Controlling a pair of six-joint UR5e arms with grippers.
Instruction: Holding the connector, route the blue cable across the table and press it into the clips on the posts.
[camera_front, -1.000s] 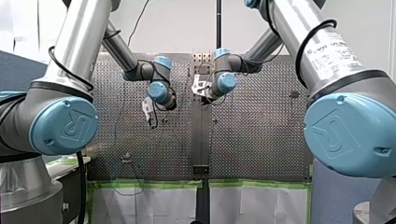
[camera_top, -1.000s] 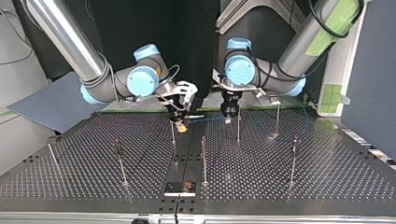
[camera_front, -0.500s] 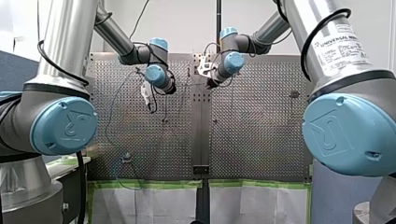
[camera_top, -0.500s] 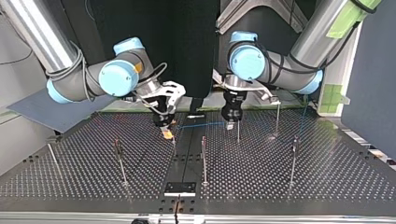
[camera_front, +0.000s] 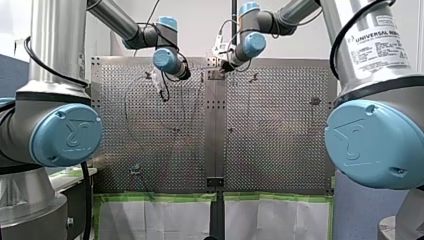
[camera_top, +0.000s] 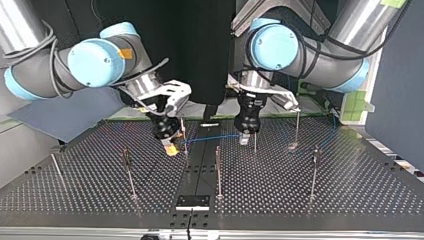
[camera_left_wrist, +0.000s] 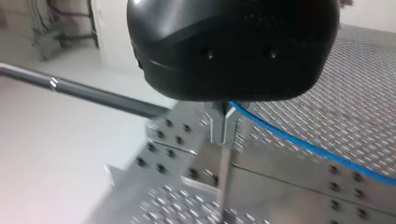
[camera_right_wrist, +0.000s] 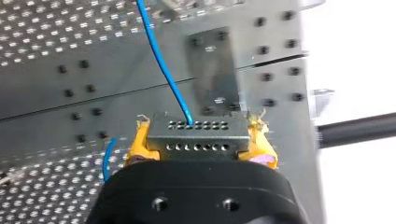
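Note:
My right gripper (camera_right_wrist: 198, 140) has yellow pads and is shut on a grey connector (camera_right_wrist: 196, 133) with rows of small holes. The blue cable (camera_right_wrist: 161, 60) leaves the connector's face and runs away over the perforated table. In the top view that gripper (camera_top: 170, 148) hangs low at the left of centre. The cable (camera_top: 210, 137) stretches from it to my left gripper (camera_top: 244, 140), which is black. In the left wrist view, metal fingers (camera_left_wrist: 223, 123) are shut, and the cable (camera_left_wrist: 303, 144) comes out beside them. A thin post (camera_left_wrist: 224, 177) stands directly under them.
Several thin posts rise from the table, among them one (camera_top: 185, 142) beside my right gripper, one (camera_top: 218, 170) at the middle and one (camera_top: 255, 144) beside my left gripper. Others stand further out (camera_top: 314, 170) (camera_top: 129, 172). A small black plate (camera_top: 192, 201) sits at the near edge.
Both arms have come forward over the table toward the top view's camera. My right gripper has carried the connector to that view's left, and the cable now spans between the grippers.

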